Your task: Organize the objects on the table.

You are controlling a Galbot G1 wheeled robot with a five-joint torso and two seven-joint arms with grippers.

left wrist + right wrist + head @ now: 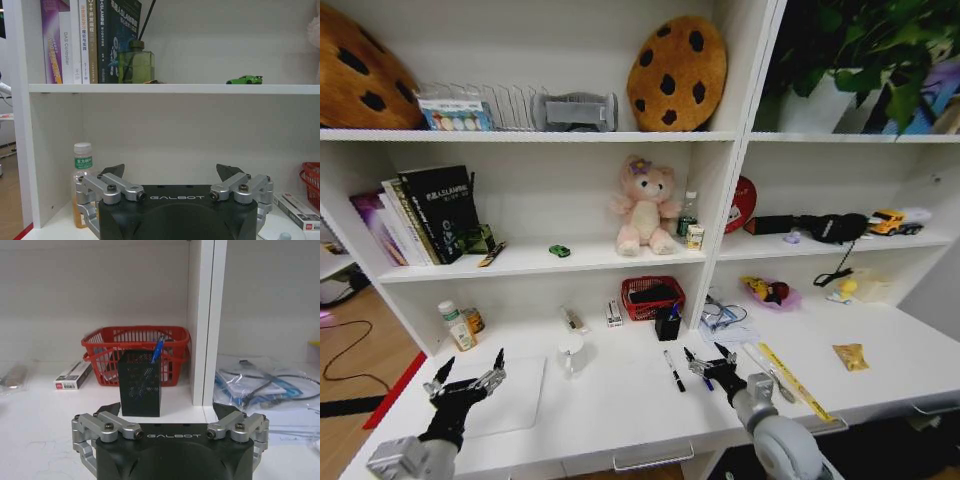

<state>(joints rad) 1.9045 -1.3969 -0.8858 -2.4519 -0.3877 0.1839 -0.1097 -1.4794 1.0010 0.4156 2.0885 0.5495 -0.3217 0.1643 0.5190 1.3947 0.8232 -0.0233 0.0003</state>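
**Both grippers spread wide, holding nothing**

The right gripper (707, 354) hovers released over two slim pens (674, 370) on the smooth white table (620, 410); the left gripper (470, 372) (equally unclenched) hangs near-left. One glossy green toy car (559, 251) sits on the far shelf (535, 262).

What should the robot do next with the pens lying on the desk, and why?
Probably lower the right end effector onto the blue pen right beneath it. Its fingers are open and hold nothing; that pen and a dark pen lie loose on the white desk, while the black mesh pen holder nearby already holds one blue pen. The left end effector hovers open, farther off.
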